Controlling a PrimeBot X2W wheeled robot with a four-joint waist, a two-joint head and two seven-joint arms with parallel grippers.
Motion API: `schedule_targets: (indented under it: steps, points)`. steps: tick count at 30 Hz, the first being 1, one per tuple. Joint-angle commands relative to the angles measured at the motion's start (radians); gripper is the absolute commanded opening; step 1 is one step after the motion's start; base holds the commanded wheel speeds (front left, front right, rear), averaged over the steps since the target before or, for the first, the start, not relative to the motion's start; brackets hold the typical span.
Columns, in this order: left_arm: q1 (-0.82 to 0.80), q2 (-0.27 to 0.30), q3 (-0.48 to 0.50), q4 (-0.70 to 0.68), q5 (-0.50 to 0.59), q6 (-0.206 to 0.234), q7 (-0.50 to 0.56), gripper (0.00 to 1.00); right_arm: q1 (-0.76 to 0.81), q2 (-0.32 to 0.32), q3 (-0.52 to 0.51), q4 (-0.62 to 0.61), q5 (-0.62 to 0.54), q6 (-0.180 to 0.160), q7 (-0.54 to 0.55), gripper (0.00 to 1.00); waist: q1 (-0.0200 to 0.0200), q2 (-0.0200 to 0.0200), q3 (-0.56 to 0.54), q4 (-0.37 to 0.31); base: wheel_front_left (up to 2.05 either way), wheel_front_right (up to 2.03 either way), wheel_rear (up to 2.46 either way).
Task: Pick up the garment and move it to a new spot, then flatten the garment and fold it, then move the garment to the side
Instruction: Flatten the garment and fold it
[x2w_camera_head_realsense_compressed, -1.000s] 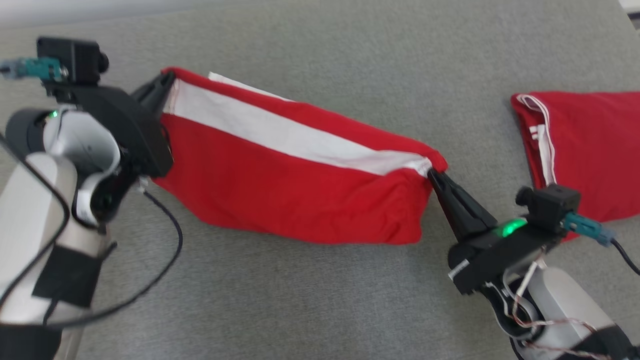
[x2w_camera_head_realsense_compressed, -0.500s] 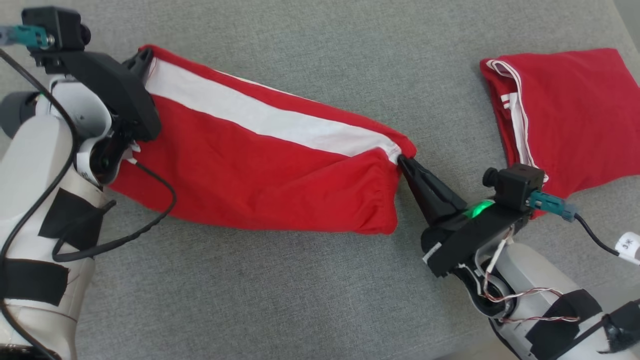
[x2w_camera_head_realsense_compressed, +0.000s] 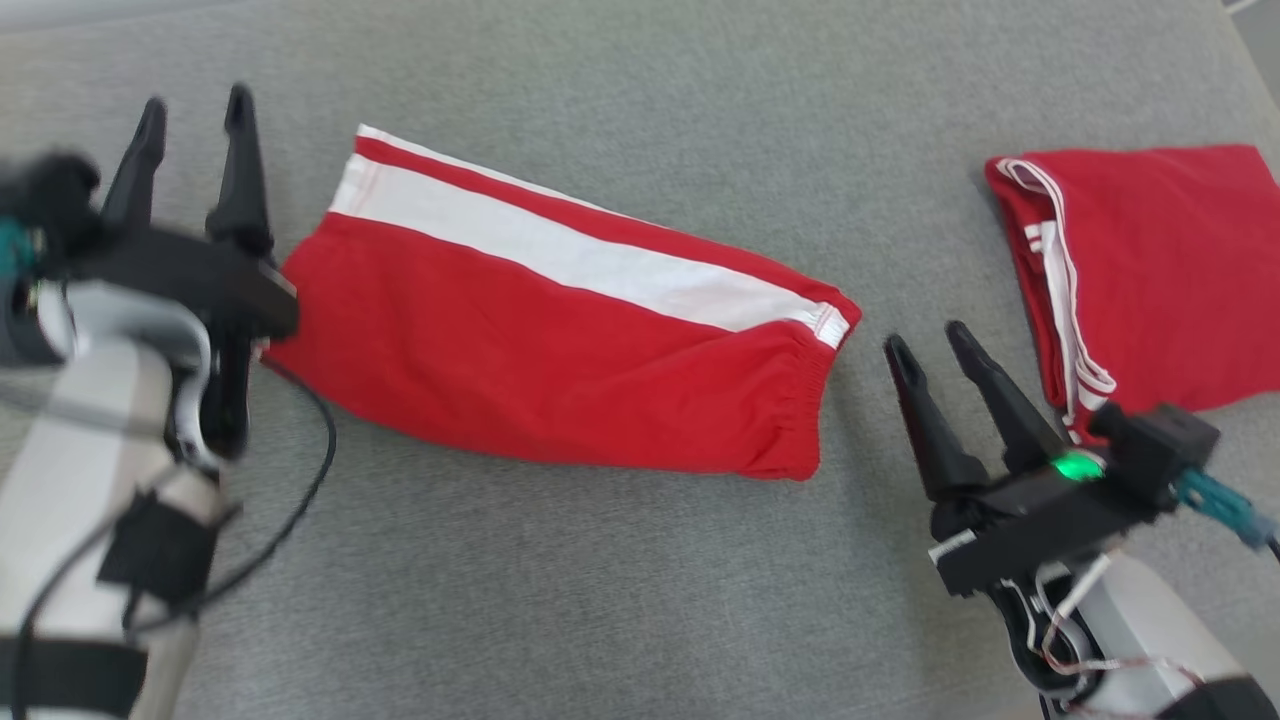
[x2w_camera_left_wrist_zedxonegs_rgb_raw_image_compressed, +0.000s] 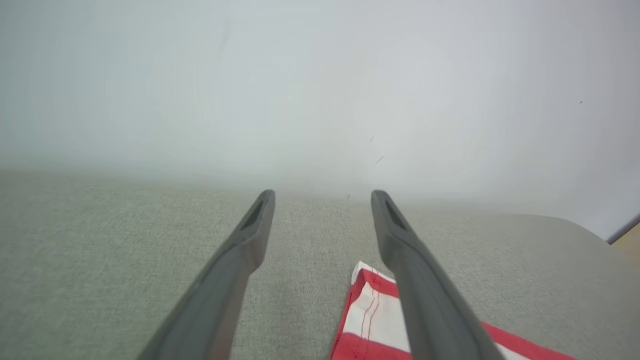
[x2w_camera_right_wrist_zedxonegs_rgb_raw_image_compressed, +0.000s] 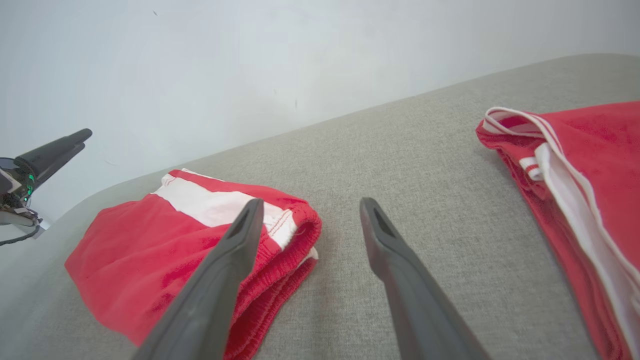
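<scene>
The garment (x2w_camera_head_realsense_compressed: 560, 330), red shorts with a broad white stripe, lies folded flat on the grey cushion, its elastic waistband toward the right. My left gripper (x2w_camera_head_realsense_compressed: 195, 110) stands open just left of the garment's left end, nothing between its fingers; in the left wrist view a corner of the garment (x2w_camera_left_wrist_zedxonegs_rgb_raw_image_compressed: 365, 310) shows below the right finger. My right gripper (x2w_camera_head_realsense_compressed: 928, 340) is open a short way right of the waistband, apart from the cloth. The right wrist view shows the garment (x2w_camera_right_wrist_zedxonegs_rgb_raw_image_compressed: 165, 240) behind the left finger and the gripper (x2w_camera_right_wrist_zedxonegs_rgb_raw_image_compressed: 307, 202) with its fingers spread.
A second red garment (x2w_camera_head_realsense_compressed: 1150, 270) with thin white stripes lies folded at the right, close beside my right gripper. The grey fabric surface (x2w_camera_head_realsense_compressed: 600, 600) stretches wide in front. A pale wall (x2w_camera_right_wrist_zedxonegs_rgb_raw_image_compressed: 250, 60) rises behind the surface's far edge.
Both grippers have opened and let go of the garment's ends, then drawn back from it. The garment has dropped flat onto the cushion. The camera has shifted.
</scene>
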Motion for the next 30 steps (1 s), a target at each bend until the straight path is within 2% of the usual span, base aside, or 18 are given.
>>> schedule_targets:
  steps: [1, 10, 17, 24, 30]
  points:
    - [0.053, 0.014, 0.01, -0.047, 0.009, 0.023, -0.029, 1.0, 0.032, 0.008, -0.032, -0.022, -0.032, 0.0, -0.001, 1.0, 0.0002, 0.0, -0.032, 0.03, 0.0, 0.0, 0.0]
    - [0.414, 0.048, 0.024, -0.465, 0.073, 0.184, -0.077, 1.0, 0.147, 0.068, -0.202, -0.106, -0.255, 0.0, -0.002, 1.0, 0.0002, 0.0, -0.1, 0.092, 0.0, 0.0, 0.0]
    - [0.645, 0.083, -0.024, -0.63, 0.147, 0.275, -0.057, 1.0, 0.225, 0.115, -0.292, -0.101, -0.417, 0.0, 0.014, 1.0, 0.0002, 0.0, -0.167, 0.127, 0.0, 0.0, 0.0]
    - [0.769, 0.102, -0.06, -0.693, 0.174, 0.329, -0.016, 1.0, 0.32, 0.158, -0.344, -0.131, -0.488, 0.0, 0.062, 1.0, 0.0002, 0.0, -0.232, 0.141, 0.0, 0.0, 0.0]
    - [0.811, 0.121, -0.074, -0.701, 0.162, 0.322, 0.024, 1.0, 0.388, 0.177, -0.324, -0.184, -0.516, 0.0, 0.112, 1.0, 0.0002, 0.0, -0.279, 0.149, 0.0, 0.0, 0.0]
